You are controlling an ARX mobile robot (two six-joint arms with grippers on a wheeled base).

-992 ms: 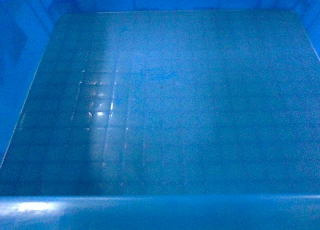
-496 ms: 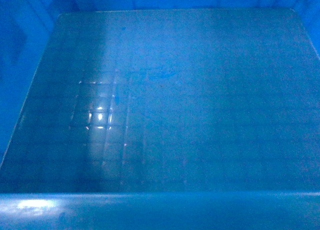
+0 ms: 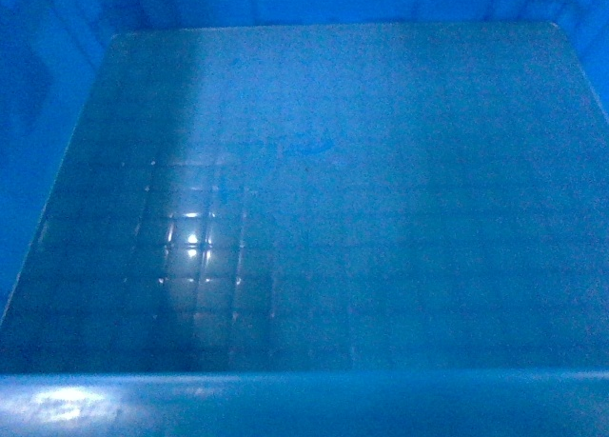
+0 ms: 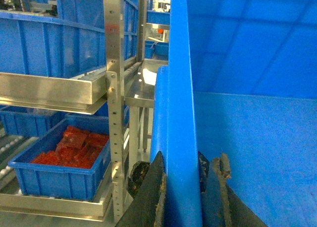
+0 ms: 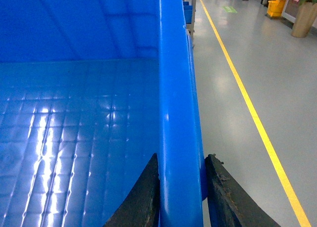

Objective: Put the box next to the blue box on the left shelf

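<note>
The box (image 3: pixel 314 199) fills the head view, which looks down onto its faint grid-embossed floor. My left gripper (image 4: pixel 181 158) is shut on the box's left rim (image 4: pixel 177 78), one finger outside and one inside the wall. My right gripper (image 5: pixel 182 158) is shut on the right rim (image 5: pixel 173 78) the same way. The left shelf (image 4: pixel 113 88), a grey metal rack, stands just left of the held box in the left wrist view. A large blue box (image 4: pixel 49 44) sits on its upper level.
On the rack's lower level sits a smaller blue bin of red parts (image 4: pixel 64 160). More blue bins show further back (image 4: pixel 157 49). To the right of the held box lies grey floor with a yellow line (image 5: pixel 247 103). A yellow bin (image 5: pixel 277 4) stands far off.
The light patch on the box floor has drifted slightly down in the head view. Both grips look unchanged.
</note>
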